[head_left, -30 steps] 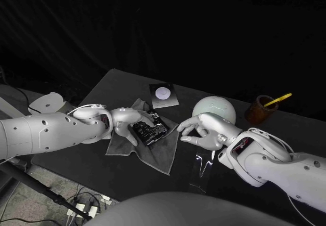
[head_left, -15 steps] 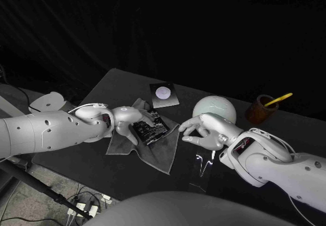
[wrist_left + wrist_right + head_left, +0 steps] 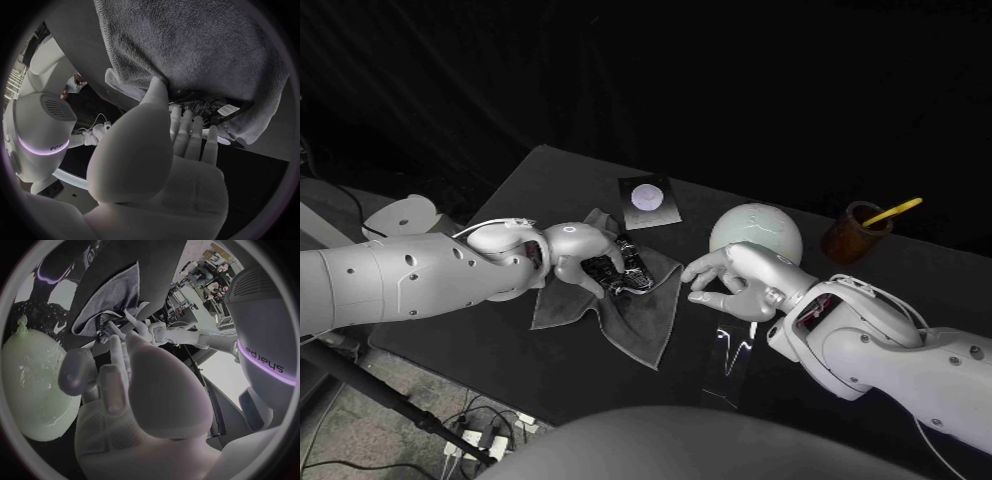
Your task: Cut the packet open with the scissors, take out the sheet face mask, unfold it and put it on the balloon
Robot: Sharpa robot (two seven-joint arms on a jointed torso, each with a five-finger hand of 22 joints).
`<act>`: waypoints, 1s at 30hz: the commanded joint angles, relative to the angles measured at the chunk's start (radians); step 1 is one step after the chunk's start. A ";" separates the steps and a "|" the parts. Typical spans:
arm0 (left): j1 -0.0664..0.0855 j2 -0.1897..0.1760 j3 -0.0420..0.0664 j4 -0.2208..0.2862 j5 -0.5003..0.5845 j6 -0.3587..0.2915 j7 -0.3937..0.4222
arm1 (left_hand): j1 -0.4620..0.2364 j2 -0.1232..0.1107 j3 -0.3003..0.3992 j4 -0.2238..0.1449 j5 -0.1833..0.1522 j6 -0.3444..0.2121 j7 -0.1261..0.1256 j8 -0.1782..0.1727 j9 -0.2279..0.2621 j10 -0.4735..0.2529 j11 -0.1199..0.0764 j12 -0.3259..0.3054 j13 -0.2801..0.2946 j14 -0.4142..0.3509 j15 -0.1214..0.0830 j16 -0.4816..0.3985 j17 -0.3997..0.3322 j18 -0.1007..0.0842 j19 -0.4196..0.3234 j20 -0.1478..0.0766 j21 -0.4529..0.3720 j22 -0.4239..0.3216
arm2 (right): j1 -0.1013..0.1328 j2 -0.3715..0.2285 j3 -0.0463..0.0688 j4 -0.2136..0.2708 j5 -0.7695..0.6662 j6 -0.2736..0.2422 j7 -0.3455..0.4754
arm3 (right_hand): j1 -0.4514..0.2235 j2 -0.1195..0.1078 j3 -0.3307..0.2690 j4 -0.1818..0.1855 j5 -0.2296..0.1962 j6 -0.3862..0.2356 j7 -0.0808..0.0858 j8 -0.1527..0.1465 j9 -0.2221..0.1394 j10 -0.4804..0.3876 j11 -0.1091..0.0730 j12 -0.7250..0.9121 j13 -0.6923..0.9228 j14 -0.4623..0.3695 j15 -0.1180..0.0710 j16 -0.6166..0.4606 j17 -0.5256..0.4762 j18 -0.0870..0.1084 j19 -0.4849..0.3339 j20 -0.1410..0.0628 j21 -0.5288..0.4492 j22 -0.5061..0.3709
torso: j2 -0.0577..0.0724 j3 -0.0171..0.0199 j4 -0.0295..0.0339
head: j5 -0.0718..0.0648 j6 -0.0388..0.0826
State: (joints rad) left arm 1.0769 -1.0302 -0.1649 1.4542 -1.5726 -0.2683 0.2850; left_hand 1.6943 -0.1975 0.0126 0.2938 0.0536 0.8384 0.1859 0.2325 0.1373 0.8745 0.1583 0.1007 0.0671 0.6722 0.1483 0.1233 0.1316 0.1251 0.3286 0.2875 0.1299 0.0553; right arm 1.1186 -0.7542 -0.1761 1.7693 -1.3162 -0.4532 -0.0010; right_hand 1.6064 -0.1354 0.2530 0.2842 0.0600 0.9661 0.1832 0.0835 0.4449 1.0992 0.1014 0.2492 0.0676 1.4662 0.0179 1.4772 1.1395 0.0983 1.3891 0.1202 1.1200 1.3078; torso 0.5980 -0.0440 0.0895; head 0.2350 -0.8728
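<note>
So the packet [image 3: 626, 274] is lying on the grey cloth [image 3: 639, 320] near the table's [image 3: 560, 170] left edge. The left hand [image 3: 578, 250] has its fingers over it, thumb alongside, and honestly I can't tell if that's a real grip or just pressing. The right hand [image 3: 733, 282] hovers just beside the cloth, fingers loosely spread, empty. Tip for this pickup: I'd pinch one short side so the top strip sticks out free, since the scissors [image 3: 894, 210] in the brown cup [image 3: 848, 238] beyond the balloon [image 3: 759, 226] need that edge clear.
</note>
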 commanded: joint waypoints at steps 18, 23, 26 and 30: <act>-0.011 -0.005 -0.008 0.000 -0.012 0.048 -0.034 | -0.001 0.011 0.066 -0.002 -0.004 0.040 -0.010 0.009 0.007 0.062 -0.007 -0.021 -0.003 0.097 -0.007 0.021 0.016 0.038 0.014 0.003 0.006 -0.001 | -0.006 0.000 0.000 -0.003 0.006 0.021 0.000 | -0.017 0.000 0.010 0.000 -0.005 0.000 0.001 -0.005 -0.002 0.005 0.007 -0.005 0.001 0.017 0.010 0.000 -0.007 -0.008 -0.009 0.007 -0.017 0.141 | 0.000 -0.0003 0.0006 | -0.008 0.000; -0.011 -0.006 -0.008 0.007 0.046 0.076 -0.008 | -0.022 0.006 0.058 -0.001 -0.004 0.042 -0.010 0.007 0.007 0.065 -0.006 -0.028 -0.003 0.093 -0.006 0.016 0.014 0.036 0.012 0.004 0.005 -0.002 | -0.006 0.007 0.000 -0.014 0.010 0.018 0.000 | -0.018 0.000 0.011 0.000 -0.005 -0.001 0.001 -0.005 -0.002 0.005 0.007 -0.005 0.001 0.017 0.010 0.000 -0.008 -0.007 -0.010 0.007 -0.020 0.140 | 0.000 -0.0008 0.0014 | -0.010 0.000; -0.011 -0.005 -0.008 0.011 0.093 0.101 0.005 | -0.039 0.008 0.047 -0.001 -0.004 0.046 -0.006 0.006 0.007 0.072 0.001 -0.031 -0.003 0.102 0.001 0.016 0.015 0.035 0.013 0.005 0.005 -0.002 | -0.006 0.015 0.000 -0.024 0.014 0.016 0.000 | -0.021 0.001 0.013 0.001 -0.004 0.000 0.001 -0.004 -0.002 0.006 0.007 -0.005 0.001 0.016 0.010 -0.001 -0.008 -0.007 -0.010 0.007 -0.019 0.140 | 0.000 -0.0004 0.0015 | -0.012 0.000; -0.011 -0.005 -0.007 0.014 0.163 0.131 0.015 | -0.054 0.011 0.028 0.000 -0.004 0.050 -0.001 0.004 0.007 0.076 0.007 -0.035 -0.003 0.107 0.009 0.015 0.014 0.033 0.012 0.005 0.004 -0.003 | -0.006 0.027 0.000 -0.038 0.019 0.016 -0.001 | -0.025 0.005 0.018 0.001 -0.004 0.001 0.000 -0.004 -0.002 0.008 0.006 -0.006 0.001 0.016 0.010 -0.001 -0.008 -0.007 -0.010 0.008 -0.020 0.140 | -0.001 -0.0007 0.0008 | -0.016 0.000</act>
State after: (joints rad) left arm 1.0763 -1.0366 -0.1629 1.4650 -1.4909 -0.2494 0.2841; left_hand 1.6494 -0.1867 0.0478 0.2948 0.0539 0.8817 0.1834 0.2379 0.1432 0.9477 0.1640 0.0696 0.0643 0.7741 0.1523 0.1448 0.1323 0.1545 0.3417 0.2913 0.1344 0.0533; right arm 1.1134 -0.7312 -0.1762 1.7346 -1.3015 -0.4459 -0.0024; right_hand 1.5920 -0.1314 0.2640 0.2842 0.0600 0.9661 0.1803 0.0836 0.4448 1.1004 0.1058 0.2492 0.0678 1.4661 0.0178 1.4707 1.1311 0.0982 1.3819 0.1274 1.1054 1.3076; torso 0.5976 -0.0445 0.0907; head 0.2211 -0.8728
